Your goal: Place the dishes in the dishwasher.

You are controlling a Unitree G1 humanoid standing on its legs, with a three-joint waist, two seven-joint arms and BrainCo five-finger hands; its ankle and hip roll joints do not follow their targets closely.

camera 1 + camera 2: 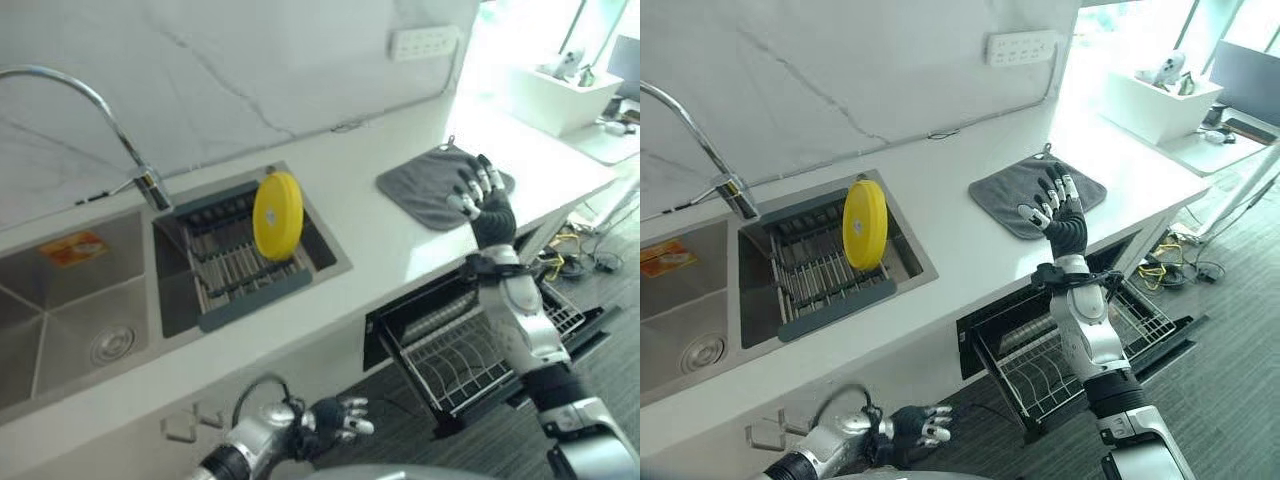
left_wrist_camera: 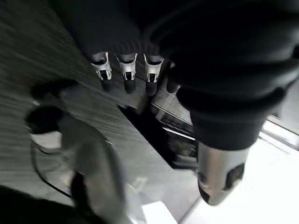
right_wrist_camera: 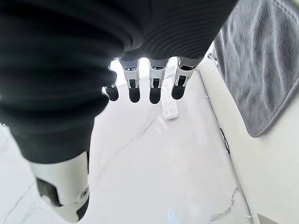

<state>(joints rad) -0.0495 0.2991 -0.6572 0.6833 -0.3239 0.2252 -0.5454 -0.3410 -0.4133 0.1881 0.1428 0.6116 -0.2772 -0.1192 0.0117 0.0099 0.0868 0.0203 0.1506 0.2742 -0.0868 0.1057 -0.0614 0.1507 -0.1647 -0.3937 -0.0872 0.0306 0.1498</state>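
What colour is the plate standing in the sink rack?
Yellow; the plate shows best in the left eye view.

Kitchen: white counter [image 1: 330, 205], steel sink [image 1: 60, 300] with tap [image 1: 90, 100], open dishwasher rack [image 1: 450, 360] below.

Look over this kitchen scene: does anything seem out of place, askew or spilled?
Nothing stands out. The yellow plate stands on edge in the sink rack, the grey cloth lies flat on the counter, and the dishwasher rack is pulled out, with no spill visible.
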